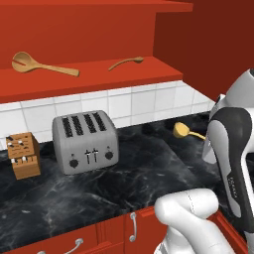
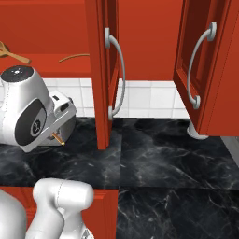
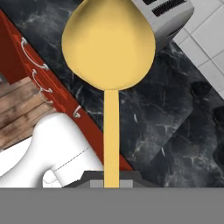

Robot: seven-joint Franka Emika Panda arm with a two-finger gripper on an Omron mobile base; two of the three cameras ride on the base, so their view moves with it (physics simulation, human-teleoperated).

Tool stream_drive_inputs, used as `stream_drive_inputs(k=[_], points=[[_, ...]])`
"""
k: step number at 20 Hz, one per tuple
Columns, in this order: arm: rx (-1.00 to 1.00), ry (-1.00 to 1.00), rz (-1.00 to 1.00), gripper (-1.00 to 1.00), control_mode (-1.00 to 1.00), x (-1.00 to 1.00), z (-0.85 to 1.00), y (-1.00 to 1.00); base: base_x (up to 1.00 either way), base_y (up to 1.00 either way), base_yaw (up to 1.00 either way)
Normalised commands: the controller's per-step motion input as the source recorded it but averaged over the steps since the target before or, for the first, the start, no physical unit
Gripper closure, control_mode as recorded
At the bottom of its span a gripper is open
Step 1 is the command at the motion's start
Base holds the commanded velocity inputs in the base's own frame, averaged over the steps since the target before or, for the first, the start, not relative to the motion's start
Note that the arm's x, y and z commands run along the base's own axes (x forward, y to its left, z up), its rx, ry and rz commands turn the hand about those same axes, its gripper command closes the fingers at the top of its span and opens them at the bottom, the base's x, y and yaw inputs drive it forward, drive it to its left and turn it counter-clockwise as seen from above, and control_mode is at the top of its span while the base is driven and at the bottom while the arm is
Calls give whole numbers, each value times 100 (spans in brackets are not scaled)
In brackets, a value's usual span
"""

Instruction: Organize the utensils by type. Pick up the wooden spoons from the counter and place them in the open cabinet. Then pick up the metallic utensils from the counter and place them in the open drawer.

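Two wooden spoons (image 1: 43, 64) lying on the red shelf of the open cabinet (image 1: 99, 77), well apart from each other: one large at the left, one thin and smaller (image 1: 126, 62) to the right. One gold-tinted spoon (image 3: 109, 48) lifted above the black marble surface (image 1: 139, 173), handle clamped in the claw (image 3: 111, 183). One silver four-slot toaster (image 1: 85, 140) and one wooden knife block (image 1: 23, 155) standing on the surface. Arm bent, hand raised at the right, over the surface near the tiled wall.
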Motion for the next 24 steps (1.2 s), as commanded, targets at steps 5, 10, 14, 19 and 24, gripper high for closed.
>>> stream_drive_inputs(k=[5,10,14,19,24], points=[[0,0,0,100,100,0,0,0,0,0,0],[0,0,0,100,100,0,0,0,-35,23,0],[0,0,0,100,100,0,0,0,-14,89,0],[0,0,0,100,100,0,0,0,-43,59,0],[0,0,0,100,100,0,0,0,-79,3,0]])
